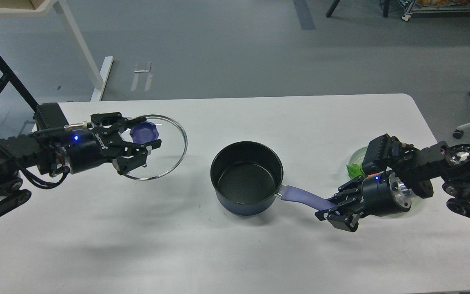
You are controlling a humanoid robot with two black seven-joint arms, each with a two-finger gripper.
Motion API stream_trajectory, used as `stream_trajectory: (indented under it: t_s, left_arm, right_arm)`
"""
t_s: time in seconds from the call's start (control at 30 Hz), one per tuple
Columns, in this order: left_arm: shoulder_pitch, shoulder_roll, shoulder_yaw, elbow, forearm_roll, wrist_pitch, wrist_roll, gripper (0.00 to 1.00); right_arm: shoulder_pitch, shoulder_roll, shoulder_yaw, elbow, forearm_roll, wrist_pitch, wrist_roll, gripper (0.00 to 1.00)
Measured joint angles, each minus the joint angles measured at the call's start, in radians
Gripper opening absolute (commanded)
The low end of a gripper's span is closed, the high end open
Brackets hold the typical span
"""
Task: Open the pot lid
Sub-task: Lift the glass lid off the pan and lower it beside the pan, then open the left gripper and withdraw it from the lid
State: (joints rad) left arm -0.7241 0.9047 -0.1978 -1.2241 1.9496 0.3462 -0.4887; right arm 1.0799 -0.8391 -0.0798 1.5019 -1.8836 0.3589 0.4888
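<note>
A dark blue pot [246,177] stands uncovered at the middle of the white table [235,253], its inside black and bare. Its purple handle [304,197] points right. My right gripper [329,207] is shut on the end of that handle. My left gripper [139,139] is shut on the purple knob [145,130] of the round glass lid [155,148]. It holds the lid above the table at the left, well clear of the pot and a little tilted.
A clear glass dish with a green leafy item [355,169] sits at the right, mostly hidden behind my right arm. Table legs and a black frame stand on the floor beyond the table's far left edge.
</note>
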Motion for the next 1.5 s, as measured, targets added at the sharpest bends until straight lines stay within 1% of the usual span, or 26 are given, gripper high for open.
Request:
stream_trajectory:
  t_s: [0.13, 0.23, 0.4, 0.57, 0.8, 0.87, 0.97, 1.2, 1.3, 1.37, 1.5]
  left_arm:
    - [0.094, 0.007, 0.001, 0.062, -0.003, 0.106, 0.0, 0.34]
    - [0.14, 0.002, 0.001, 0.113, -0.003, 0.136, 0.0, 0.35]
    - [0.189, -0.001, 0.001, 0.15, 0.007, 0.142, 0.0, 0.36]
    - [0.213, -0.006, 0.006, 0.19, 0.005, 0.143, 0.0, 0.36]
    - [0.238, -0.028, 0.006, 0.207, -0.002, 0.143, 0.0, 0.41]
    - [0.24, -0.04, 0.006, 0.221, -0.002, 0.143, 0.0, 0.44]
    - [0.246, -0.054, 0.006, 0.241, -0.002, 0.143, 0.0, 0.54]
    - [0.251, -0.059, 0.006, 0.25, -0.002, 0.143, 0.0, 0.72]
    - [0.253, -0.06, 0.006, 0.256, -0.004, 0.142, 0.0, 0.86]
    - [0.253, -0.06, 0.006, 0.257, -0.006, 0.142, 0.0, 0.92]
    - [0.251, -0.054, 0.006, 0.255, -0.011, 0.142, 0.0, 0.98]
  right_arm:
    - [0.0, 0.0, 0.0, 0.0, 0.0, 0.0, 0.0, 0.3]
    - [0.0, 0.0, 0.0, 0.0, 0.0, 0.0, 0.0, 0.3]
    - [-0.002, 0.001, 0.0, 0.0, 0.0, 0.0, 0.0, 0.3]
    - [-0.004, 0.002, 0.0, 0.0, 0.0, 0.0, 0.0, 0.3]
    - [-0.005, 0.002, 0.0, 0.0, 0.0, 0.0, 0.0, 0.3]
    - [-0.007, 0.002, 0.0, 0.0, 0.0, -0.005, 0.0, 0.3]
    - [-0.011, 0.002, -0.001, 0.0, 0.0, -0.009, 0.0, 0.31]
    - [-0.012, 0.001, -0.001, 0.0, 0.0, -0.011, 0.0, 0.31]
    - [-0.012, 0.0, -0.002, 0.0, 0.0, -0.011, 0.0, 0.31]
    - [-0.012, 0.0, -0.001, 0.0, 0.0, -0.011, 0.0, 0.31]
    - [-0.012, 0.0, -0.001, 0.0, 0.0, -0.011, 0.0, 0.32]
